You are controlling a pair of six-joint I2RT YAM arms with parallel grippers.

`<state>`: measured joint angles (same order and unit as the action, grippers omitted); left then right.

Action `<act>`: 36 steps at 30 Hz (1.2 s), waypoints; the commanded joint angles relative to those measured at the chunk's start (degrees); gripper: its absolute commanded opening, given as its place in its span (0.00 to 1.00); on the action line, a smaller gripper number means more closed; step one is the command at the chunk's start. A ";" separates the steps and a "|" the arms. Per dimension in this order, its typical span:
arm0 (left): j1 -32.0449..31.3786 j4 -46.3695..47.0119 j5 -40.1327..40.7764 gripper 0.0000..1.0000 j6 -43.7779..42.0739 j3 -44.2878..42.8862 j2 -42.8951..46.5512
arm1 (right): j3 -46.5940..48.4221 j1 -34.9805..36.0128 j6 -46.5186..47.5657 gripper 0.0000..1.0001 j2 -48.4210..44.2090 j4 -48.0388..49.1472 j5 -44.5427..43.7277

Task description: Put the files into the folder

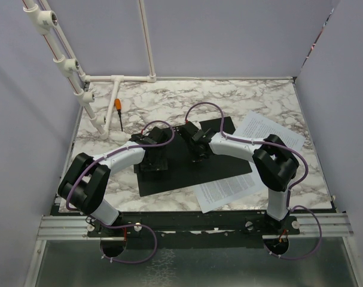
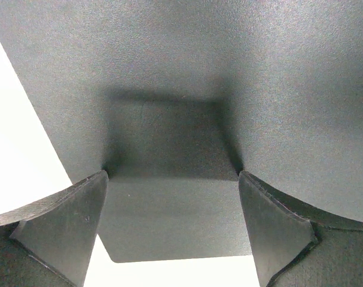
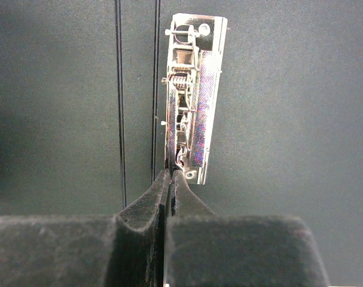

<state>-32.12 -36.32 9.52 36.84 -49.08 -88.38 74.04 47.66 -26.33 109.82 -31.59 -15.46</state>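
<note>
Open folder (image 1: 187,174) lengthwise left-right; left hand (image 2: 172,174) released, right hand (image 3: 171,177) clenched at clip (image 3: 191,89).

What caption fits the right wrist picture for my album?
Right fingers, pressed together, at the metal clip inside the black folder.

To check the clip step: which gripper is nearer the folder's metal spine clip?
Right. The right gripper is shut, tips at the near end of the metal spine clip. The left gripper hangs open over the black inside of the folder, apart from the clip.
</note>
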 commanded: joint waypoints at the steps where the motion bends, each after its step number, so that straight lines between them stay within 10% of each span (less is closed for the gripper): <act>1: -0.30 0.10 0.78 0.90 0.69 4.00 -3.46 | -2.29 -1.04 0.23 0.00 1.44 -5.57 -7.75; 36: -0.31 0.05 0.41 0.89 0.56 4.04 -2.25 | 7.21 -1.13 -0.83 0.01 -7.17 -4.06 -2.01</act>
<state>-32.38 -35.44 9.93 37.23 -48.82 -88.12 79.11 46.85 -26.92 105.89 -32.93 -16.80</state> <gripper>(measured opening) 0.892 0.006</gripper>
